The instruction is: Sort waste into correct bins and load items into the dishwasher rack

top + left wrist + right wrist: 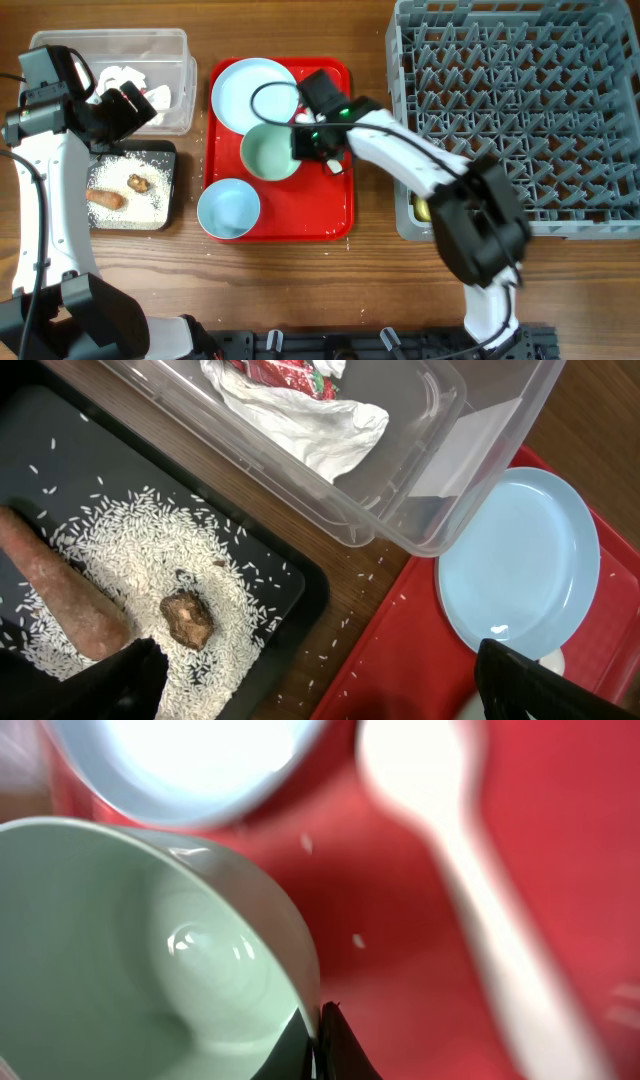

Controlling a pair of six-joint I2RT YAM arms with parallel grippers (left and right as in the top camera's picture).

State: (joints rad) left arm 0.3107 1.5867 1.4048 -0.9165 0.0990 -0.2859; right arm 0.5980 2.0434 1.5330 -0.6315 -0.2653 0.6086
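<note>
Red tray point(335, 205) underneath: your right gripper point(315, 1042) pinches the bowl point(150, 970) at its rim. It's probably light, stiff and slick, so grip firmly. Left gripper point(315, 675) is spread.

On the surface point(300, 290), from left to right: at the rear left, tub point(184, 80) holding crumpled paper point(125, 75) and wrapper scraps point(285, 372). Just in front of it, shallow tray point(172, 150) with rice point(150, 205), carrot piece point(105, 198) left of lump point(138, 182). Next rightward, large tray point(320, 215) carrying plate point(245, 95) at the back, bowl point(265, 160) in front of it, second bowl point(228, 208) at the front left, and spoon point(480, 900) right of the middle bowl. At far right, rack point(520, 100).
</note>
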